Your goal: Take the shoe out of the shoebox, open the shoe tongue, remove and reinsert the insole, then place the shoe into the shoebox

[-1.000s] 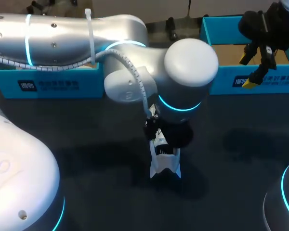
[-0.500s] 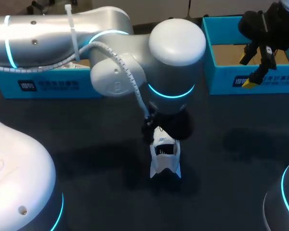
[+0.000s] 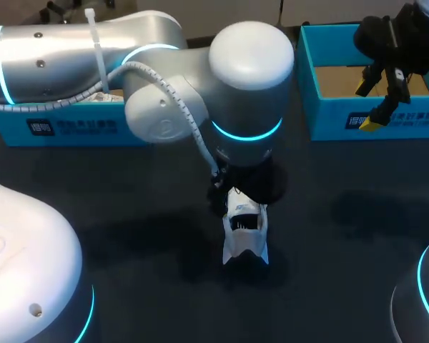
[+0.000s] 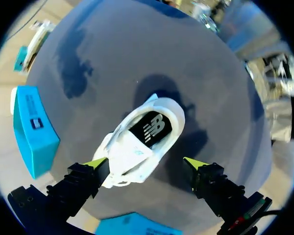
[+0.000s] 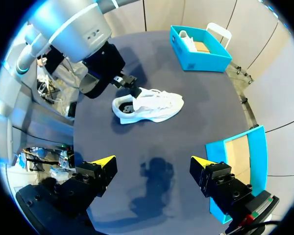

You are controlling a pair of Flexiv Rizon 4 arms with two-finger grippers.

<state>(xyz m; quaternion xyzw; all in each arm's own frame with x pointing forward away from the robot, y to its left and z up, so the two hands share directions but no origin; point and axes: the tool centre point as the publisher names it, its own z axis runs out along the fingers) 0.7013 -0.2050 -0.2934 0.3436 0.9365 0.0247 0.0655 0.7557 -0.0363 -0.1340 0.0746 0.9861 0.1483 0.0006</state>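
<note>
Now: left gripper [image 4: 146, 164] spread wide, white shoe [image 4: 143, 139] between its fingers, one tip possibly touching. Likely light, soft upper, firmer sole; pinch the tongue [image 4: 132, 151].

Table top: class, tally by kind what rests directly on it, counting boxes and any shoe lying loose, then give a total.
Blue boxes: 2
Loose white shoe: 1
Total: 3
</note>
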